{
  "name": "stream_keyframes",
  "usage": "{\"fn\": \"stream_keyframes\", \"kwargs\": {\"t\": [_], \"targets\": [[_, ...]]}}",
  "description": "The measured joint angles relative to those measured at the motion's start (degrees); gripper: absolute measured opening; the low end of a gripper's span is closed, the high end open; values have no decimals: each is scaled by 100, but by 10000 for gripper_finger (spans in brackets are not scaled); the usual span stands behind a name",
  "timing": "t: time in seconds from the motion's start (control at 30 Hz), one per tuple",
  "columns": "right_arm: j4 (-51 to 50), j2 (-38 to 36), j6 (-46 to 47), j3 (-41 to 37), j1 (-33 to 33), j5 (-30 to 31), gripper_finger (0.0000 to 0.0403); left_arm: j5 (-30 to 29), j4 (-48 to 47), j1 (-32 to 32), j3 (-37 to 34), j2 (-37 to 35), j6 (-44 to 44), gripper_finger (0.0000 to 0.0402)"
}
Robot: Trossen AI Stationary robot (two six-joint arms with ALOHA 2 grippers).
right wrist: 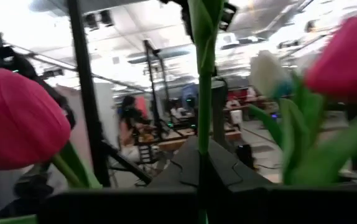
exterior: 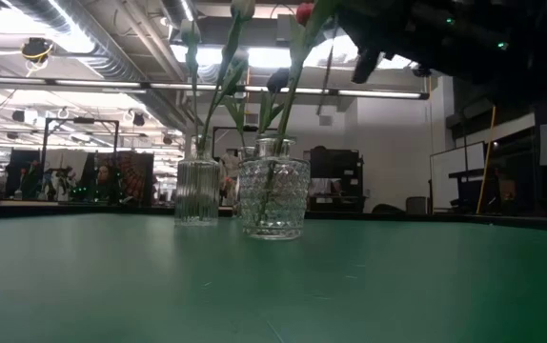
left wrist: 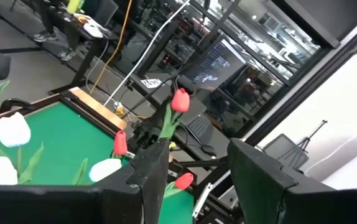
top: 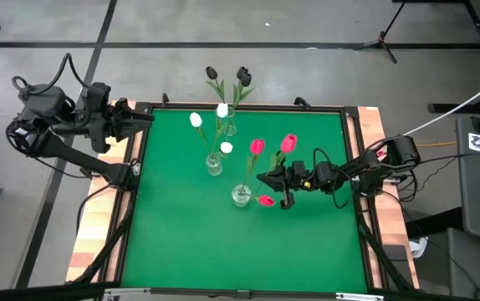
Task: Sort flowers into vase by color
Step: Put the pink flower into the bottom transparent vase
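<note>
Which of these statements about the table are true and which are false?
1. The right gripper is shut on a pink-red tulip. True.
2. Black tulips stand in the nearest vase. False: they stand in the farthest vase.
3. The left gripper holds a white flower. False: it waits empty at the table's far left corner.
4. Three white tulips are upright near the middle vase. True.

Green table mat [top: 223,242], wooden table edge [top: 89,242], tripod [top: 382,38] on grey floor.
</note>
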Motion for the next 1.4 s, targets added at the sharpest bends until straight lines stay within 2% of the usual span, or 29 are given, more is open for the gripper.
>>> {"fn": "stream_keyframes", "kwargs": {"t": [0.3,0.7,1.1,1.4], "targets": [[4,550,25,653,-215,-644,0,-88,-111,0,0,0,-2,163],[6,740,-147,821,-483,-822,0,-226,-157,0,0,0,133,163],[-27,816,-456,819,-469,-883,0,-346,-178,-1,0,0,162,163],[-8,1145,-479,994,-469,-952,0,-355,-320,0,0,2,153,163]]}}
